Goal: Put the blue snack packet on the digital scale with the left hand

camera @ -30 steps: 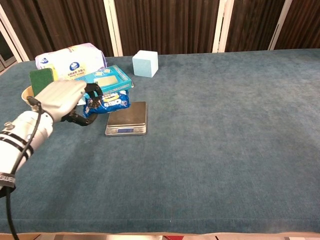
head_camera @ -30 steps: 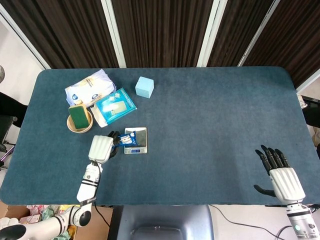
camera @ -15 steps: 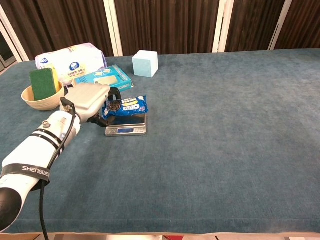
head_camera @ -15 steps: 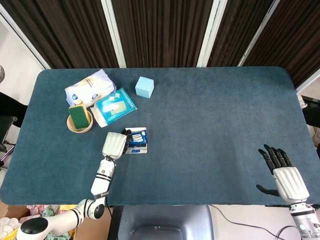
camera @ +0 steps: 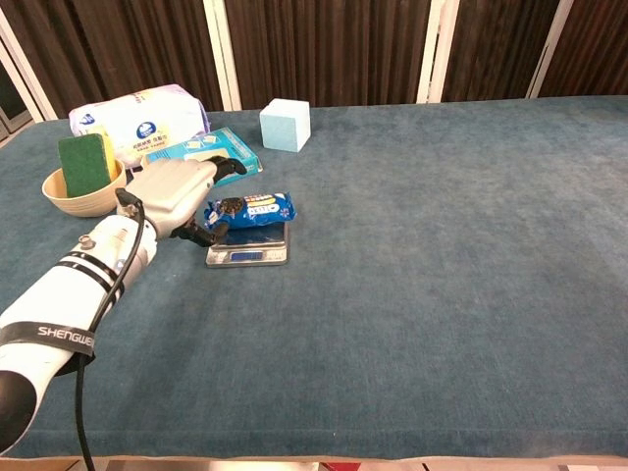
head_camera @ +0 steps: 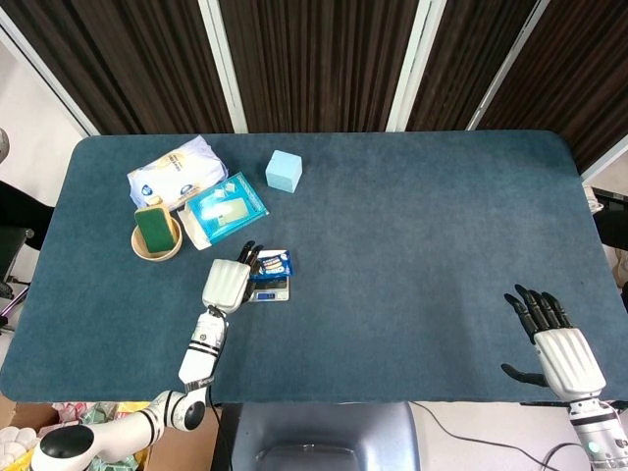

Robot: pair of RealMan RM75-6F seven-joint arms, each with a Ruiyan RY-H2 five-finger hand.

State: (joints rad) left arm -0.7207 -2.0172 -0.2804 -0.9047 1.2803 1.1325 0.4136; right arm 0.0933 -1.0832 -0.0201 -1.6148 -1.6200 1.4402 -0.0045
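Observation:
The blue snack packet (camera: 251, 210) (head_camera: 274, 265) lies flat across the silver digital scale (camera: 267, 238) (head_camera: 276, 290), left of the table's middle. My left hand (camera: 175, 192) (head_camera: 228, 282) sits just left of the scale, its upper fingers (camera: 229, 166) lifted clear of the packet and spread. Its thumb stays low beside the packet's left end; whether it touches there I cannot tell. My right hand (head_camera: 551, 341) hovers open at the near right table edge, fingers apart and empty, seen only in the head view.
Behind the scale lie a teal box (camera: 202, 150) (head_camera: 227, 205), a white tissue pack (camera: 136, 119) (head_camera: 177, 172) and a light blue cube (camera: 286, 124) (head_camera: 284, 171). A beige bowl (camera: 75, 196) (head_camera: 145, 250) holding a green sponge stands at the far left.
My left hand carried the packet rightward over the scale and set it down. Its fingers have since lifted off the packet's top. The right hand stayed almost still.

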